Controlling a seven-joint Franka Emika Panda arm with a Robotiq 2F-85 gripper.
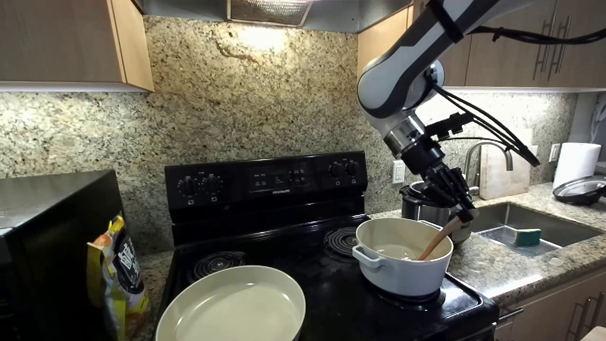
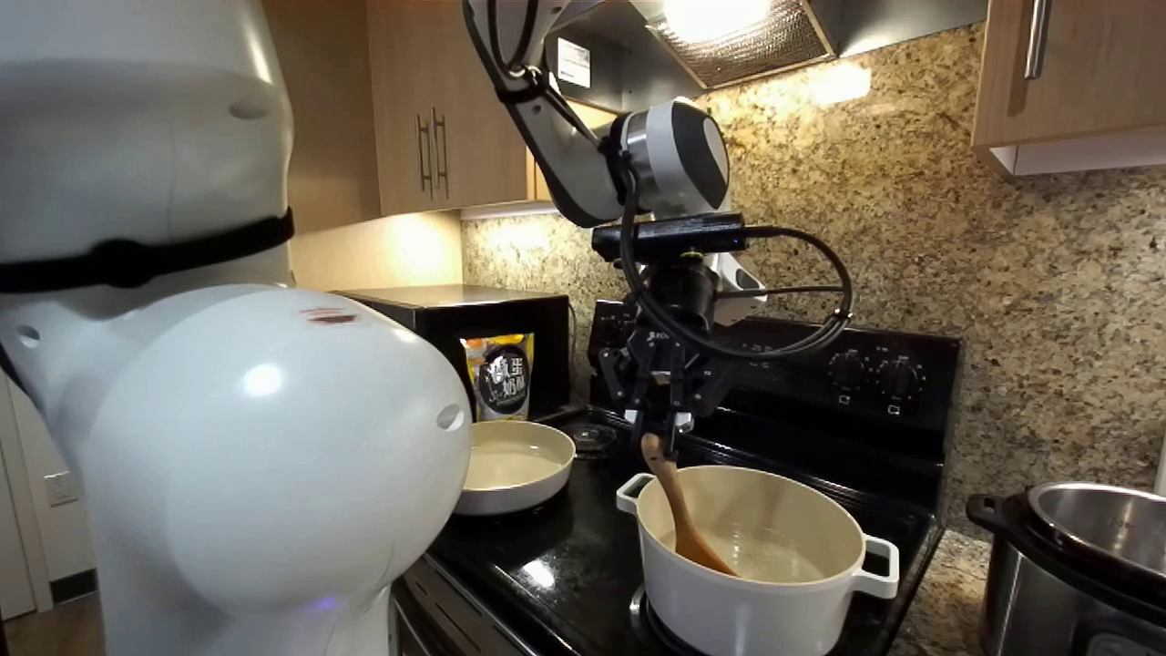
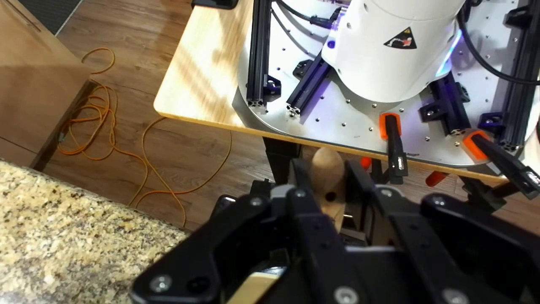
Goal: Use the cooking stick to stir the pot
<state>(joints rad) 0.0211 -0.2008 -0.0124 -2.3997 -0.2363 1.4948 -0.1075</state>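
While the white pot (image 2: 747, 620) was supported by a burner (image 1: 438, 301) of the stove (image 1: 341, 303), the cooking stick (image 2: 683, 521) was held near its upper end between the jaws, which were closed to a narrow gap with the wood gripped from two sides. The stick was tilted, and its broader lower end was seen inside the pot, close to the wall; whether the bottom was touched could not be told. The jaws were positioned higher than the pot's rim and were carried by the arm (image 1: 402, 71) from above. In the wrist view, a small hole could be made out near the rounded upper end of the stick.

On the same stove, apart from the pot, a wide, shallow cream dish (image 1: 241, 308) was placed. A printed bag (image 1: 127, 279) was stood upright just beside the black microwave (image 2: 550, 364). On the stone worktop (image 1: 492, 265), a steel cooker (image 2: 1020, 592) was set near the stove. Farther along, a green and yellow sponge (image 1: 528, 237) was seen in the sink (image 1: 563, 227), a pale board (image 1: 509, 175) was set upright before the backsplash (image 1: 265, 118), and a white paper roll (image 1: 577, 163) was stood upright. In the wrist view, the robot's white base (image 3: 392, 63) was shown mounted on a metal plate (image 3: 350, 118), and an orange cord (image 3: 172, 192) was strewn over the wooden floor (image 3: 139, 50).
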